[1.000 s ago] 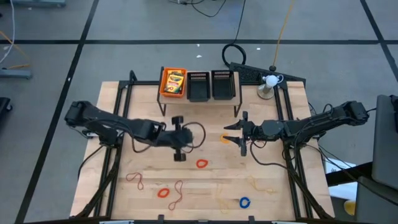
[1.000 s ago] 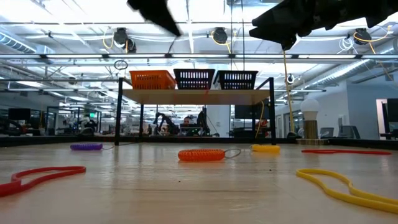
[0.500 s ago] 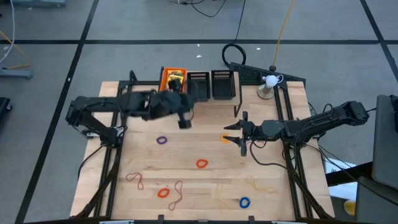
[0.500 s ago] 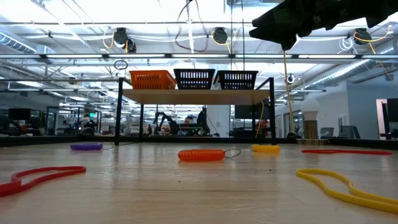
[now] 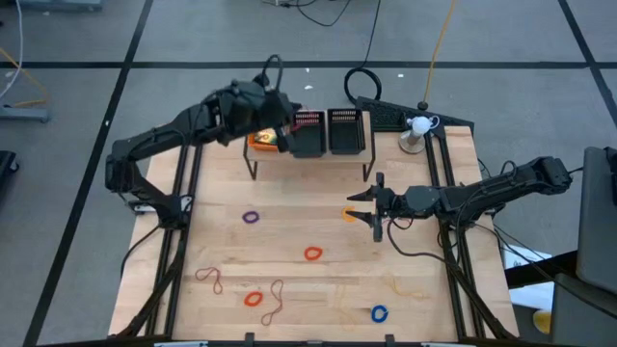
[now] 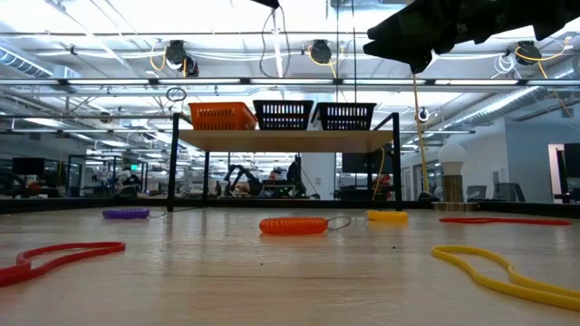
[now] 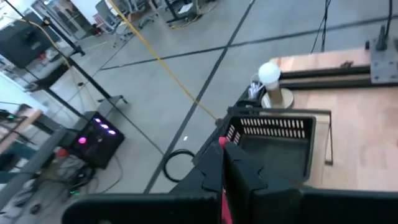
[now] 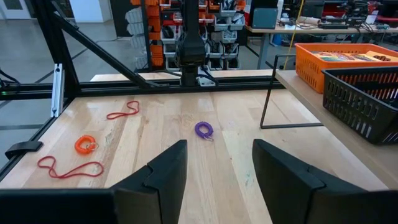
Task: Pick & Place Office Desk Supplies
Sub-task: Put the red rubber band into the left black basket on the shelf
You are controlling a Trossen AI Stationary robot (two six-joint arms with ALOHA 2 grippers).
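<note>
Readable text overall: none can be made out in any view.
Card boxes in the orange bin: printed faces show yellow and green, but no word or brand is legible.
Black bins: plain mesh, no label seen.
Equipment in the room behind the table: screens and racks show, lettering too small to read.
Lit device on the floor: glowing pink lights only, no readable marking.
</note>
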